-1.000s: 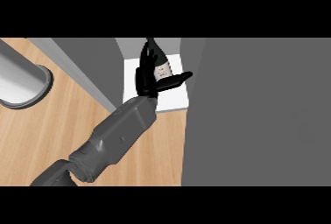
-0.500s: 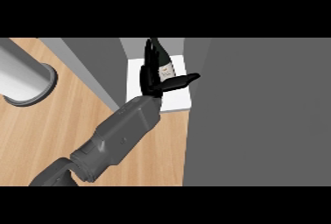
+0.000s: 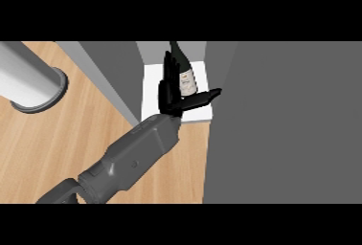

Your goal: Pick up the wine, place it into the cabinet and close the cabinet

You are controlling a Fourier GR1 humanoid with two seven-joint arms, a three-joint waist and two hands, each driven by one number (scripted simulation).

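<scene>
Forearm: nearest to us, our grey forearm point(image 3: 134, 160) climbs from the lower edge, left of centre, slanting up and to the right toward the cabinet's white shelf. From this view we cannot tell which of our two arms it is.

Counter: the wooden counter point(image 3: 42, 143) lies under the forearm and to the left of the shelf.

Grey panel: a broad flat grey surface point(image 3: 283, 124) fills everything right of the shelf, its edge running just beside the shelf and close by our thumb. We cannot tell whether it is the cabinet door or a side wall.

Left wall: a narrower grey wall point(image 3: 117, 76) stands along the shelf's left side, between shelf and counter.

Cylinder: a pale grey cylinder with a round base point(image 3: 28, 79) stands on the counter well to the left of the shelf, apart from everything else.

Hand: our black hand point(image 3: 176, 98) is over the white shelf point(image 3: 201, 112). The fingers point(image 3: 168, 76) are straight and pressed together, pointing deeper into the shelf opening; the thumb point(image 3: 201, 97) is spread out to the right.

Wine: the dark wine bottle point(image 3: 185, 79) with a pale label sits over the shelf, neck toward the back. It lies along the right side of our fingers, touching them, and above the thumb, in the fork between the two. Nothing curls round it.
</scene>
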